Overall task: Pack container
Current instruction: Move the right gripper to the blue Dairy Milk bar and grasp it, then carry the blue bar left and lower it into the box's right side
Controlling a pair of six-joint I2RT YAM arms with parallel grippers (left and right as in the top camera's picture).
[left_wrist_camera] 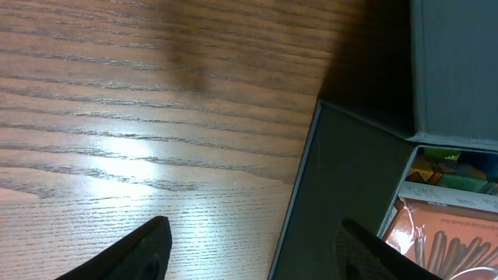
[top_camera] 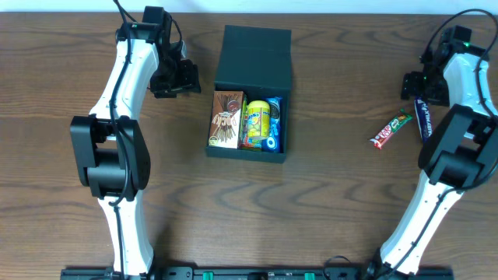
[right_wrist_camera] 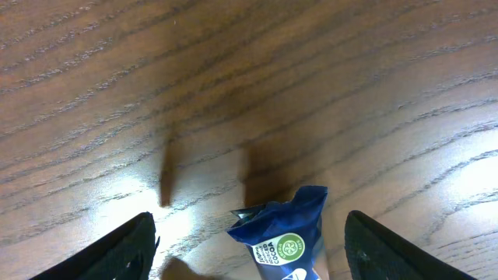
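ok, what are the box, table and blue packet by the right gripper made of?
Box: looks like cardboard, matte dark teal-black; flat panels, folded flap lid, no shine.
Table: wood or wood-look laminate, can't tell which; visible grain, semi-gloss glare.
Blue packet: likely plastic film or foil wrapper; crimped, wrinkled end, slight sheen.

The table (top_camera: pixel 327 218) — grained wood, slight sheen; the container (top_camera: pixel 253 54) — matte cardboard; the blue packet (right_wrist_camera: pixel 284 233) glossy.

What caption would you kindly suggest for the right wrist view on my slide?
Open right tool above a dark blue snack packet on the wooden table.
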